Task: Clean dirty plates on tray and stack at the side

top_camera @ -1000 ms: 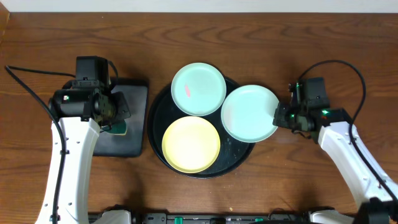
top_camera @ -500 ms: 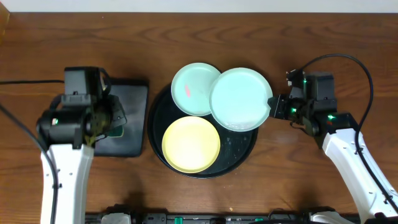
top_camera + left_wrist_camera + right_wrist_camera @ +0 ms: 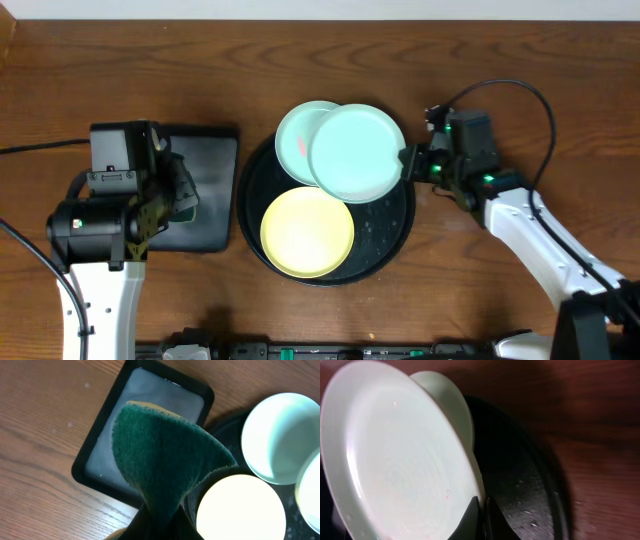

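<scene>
The right tool [image 3: 410,163] pinches a glossy aqua round plastic plate [image 3: 355,152] by its rim above the large round black tray [image 3: 392,232]. Only the left wrist view shows the left tool [image 3: 157,522] clamping a green sponge [image 3: 165,455].

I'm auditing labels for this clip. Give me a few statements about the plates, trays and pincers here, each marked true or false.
1. The right pincer grips an aqua plate by its rim. True.
2. The yellow plate lies on the table outside the round tray. False: it lies in that tray.
3. The left pincer holds a green sponge. True.
4. The sponge is pressed on the yellow plate. False: it is over the rectangular tray, clear of the plate.
5. The other aqua plate bears a pink smear. True.
</scene>
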Robot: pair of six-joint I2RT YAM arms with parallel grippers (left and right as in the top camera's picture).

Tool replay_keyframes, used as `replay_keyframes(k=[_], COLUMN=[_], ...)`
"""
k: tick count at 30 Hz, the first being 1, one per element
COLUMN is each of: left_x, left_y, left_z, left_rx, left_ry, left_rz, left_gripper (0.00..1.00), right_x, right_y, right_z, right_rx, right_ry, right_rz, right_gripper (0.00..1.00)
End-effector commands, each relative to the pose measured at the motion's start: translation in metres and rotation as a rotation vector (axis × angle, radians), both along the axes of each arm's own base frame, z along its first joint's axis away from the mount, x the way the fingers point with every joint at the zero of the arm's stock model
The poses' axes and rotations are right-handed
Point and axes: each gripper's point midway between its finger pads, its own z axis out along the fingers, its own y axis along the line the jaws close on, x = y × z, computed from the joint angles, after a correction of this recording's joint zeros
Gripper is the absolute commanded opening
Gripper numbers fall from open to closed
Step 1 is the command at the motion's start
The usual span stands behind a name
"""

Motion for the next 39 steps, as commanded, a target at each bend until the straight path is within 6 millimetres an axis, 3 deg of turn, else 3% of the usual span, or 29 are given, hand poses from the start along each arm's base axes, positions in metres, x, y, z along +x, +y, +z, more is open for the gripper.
replay_keyframes(k=[1, 4, 14, 20, 24, 28, 39], left_x=[0.001, -0.001, 0.000, -0.009, -0.011, -0.012, -0.013], left_y=[0.010, 0.023, 0.039, 0.051, 0.057, 0.060, 0.059], left_z=[0.001, 0.001, -0.010, -0.013, -0.013, -0.013, -0.016], left_rx=[-0.011, -0.037, -0.202, -0.194, -0.194, -0.194, -0.197], left_ry=[-0.004, -0.007, 0.016, 0.039, 0.037, 0.036, 0.045], left_rz=[0.069, 0.153, 0.209, 0.242, 0.267, 0.277, 0.278], left_gripper=[0.07, 0.08, 0.07, 0.08, 0.07, 0.07, 0.07], right_x=[0.014, 0.029, 0.073, 0.089, 0.088, 0.078, 0.042], right_y=[0.020, 0.048, 0.149, 0.205, 0.239, 0.269, 0.324], right_z=[0.003, 0.010, 0.038, 0.037, 0.032, 0.041, 0.107], right_rx=[0.003, -0.035, -0.033, -0.098, -0.165, -0.247, -0.664], right_ry=[-0.006, -0.030, -0.104, -0.196, -0.288, -0.420, -0.963], right_rz=[-0.021, 0.008, 0.128, 0.148, 0.174, 0.203, 0.397], right_gripper=[0.01, 0.02, 0.01, 0.01, 0.01, 0.02, 0.01])
